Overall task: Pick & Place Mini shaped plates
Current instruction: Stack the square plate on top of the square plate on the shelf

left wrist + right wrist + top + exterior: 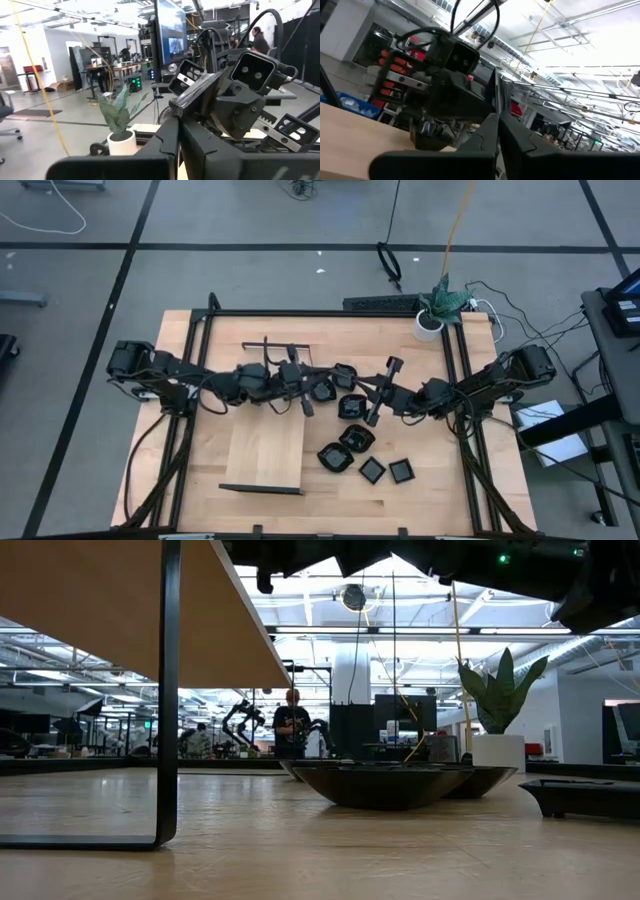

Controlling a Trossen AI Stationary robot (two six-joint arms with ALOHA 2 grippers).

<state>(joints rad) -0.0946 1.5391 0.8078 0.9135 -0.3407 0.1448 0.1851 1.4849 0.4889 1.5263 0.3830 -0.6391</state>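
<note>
While both arms meet mid-table, black plates (pixel 360 450) lie loose beside board (pixel 265 450).

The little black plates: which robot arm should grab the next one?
Probably the right arm. In the high view the right gripper hangs just beside the little black plates, which lie mostly on its side of the table. The left gripper reaches just past the wooden board, about as close.
</note>
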